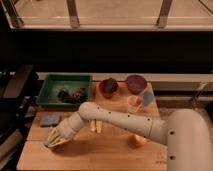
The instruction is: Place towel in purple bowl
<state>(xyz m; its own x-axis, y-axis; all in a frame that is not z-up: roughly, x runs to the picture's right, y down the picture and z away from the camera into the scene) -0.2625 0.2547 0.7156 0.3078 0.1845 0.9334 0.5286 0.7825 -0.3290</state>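
Gripper (54, 139) hanging low over the table's (100, 152) near-left corner; grasp state: cannot tell. Blue towel (49, 120) lying just beyond it, left edge. Purple bowl (135, 83) sitting far right, well apart.

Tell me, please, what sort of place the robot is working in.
Probably an indoor test or office setup: a wooden table by large windows, holding a green tray and purple bowl. The gripper is low over the table's near corner.

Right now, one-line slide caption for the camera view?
Arm reaches across the wooden table, gripper low at its front-left, near a flat blue item; purple bowl at back right.
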